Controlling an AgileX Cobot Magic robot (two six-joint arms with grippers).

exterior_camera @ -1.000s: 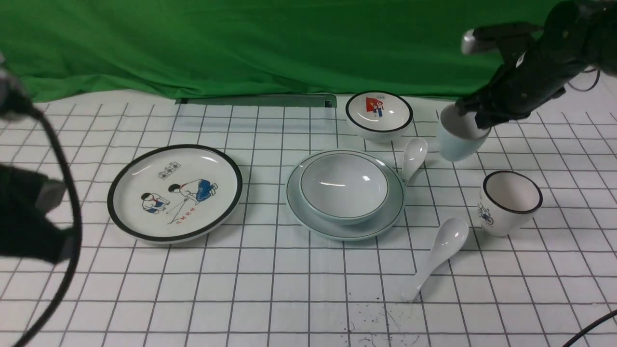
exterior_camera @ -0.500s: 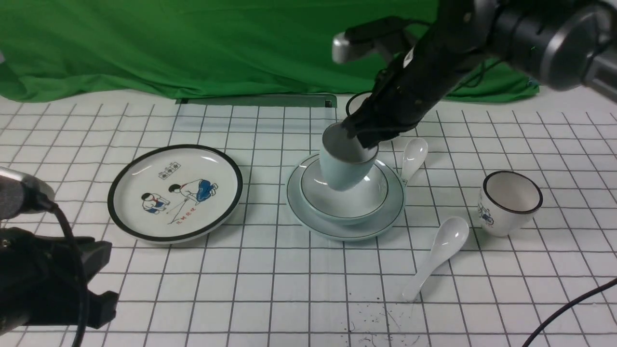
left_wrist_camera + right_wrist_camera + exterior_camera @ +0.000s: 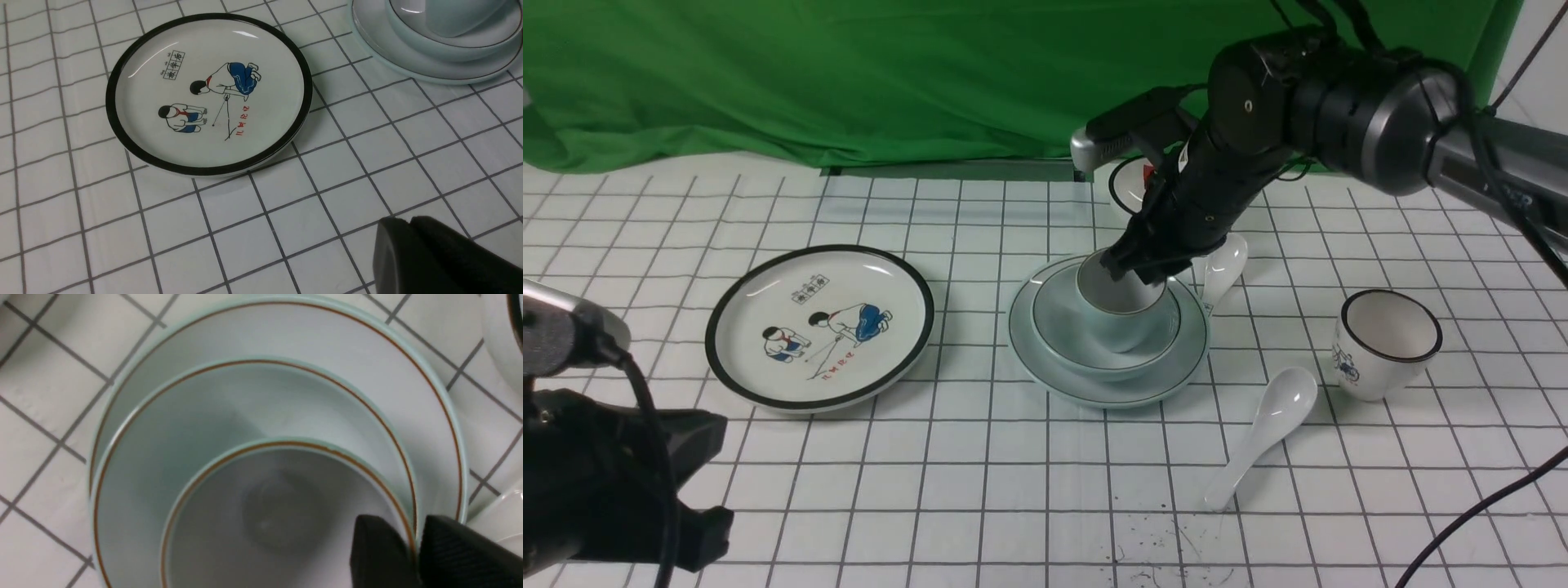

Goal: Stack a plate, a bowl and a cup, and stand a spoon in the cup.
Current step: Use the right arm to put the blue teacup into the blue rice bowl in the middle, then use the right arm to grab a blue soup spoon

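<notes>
The pale blue-green plate (image 3: 1045, 359) lies at the table's middle with the blue-grey bowl (image 3: 1058, 314) on it. The pale blue cup (image 3: 1123, 322) is low inside the bowl, tilted. My right gripper (image 3: 1147, 269) is partly open at the cup's far rim, one finger inside and one outside. The right wrist view shows the cup (image 3: 265, 518), bowl (image 3: 184, 416), plate (image 3: 367, 347) and gripper (image 3: 412, 535). One white spoon (image 3: 1262, 433) lies right of the plate; another (image 3: 1225, 261) is behind it. My left gripper (image 3: 402, 222) is shut and empty, near the front left.
A black-rimmed cartoon plate (image 3: 818, 327) lies on the left. A cartoon bowl (image 3: 1123, 184) is half hidden behind my right arm. A black-rimmed white cup (image 3: 1387, 343) stands at the right. A green cloth hangs along the back edge.
My right gripper carried the cup from the right rear leftwards over the bowl and lowered it into the bowl. My left arm shifted a little at the front left.
</notes>
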